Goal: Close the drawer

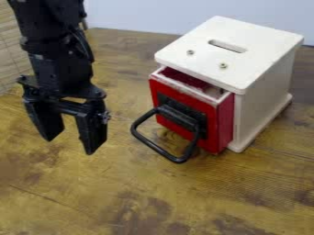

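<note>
Where the worn wooden table (185, 207) meets a pale wall (147, 14), a drawer (211, 128) stands ajar
Black gripper (72, 144) hangs near the handle (181, 117), fingers apart, holding nothing

No text, label, brand mark, number or sign is legible on the white cabinet (252, 55), the red drawer (212, 121), the black gripper (70, 142) or the wooden table (185, 202).
</note>
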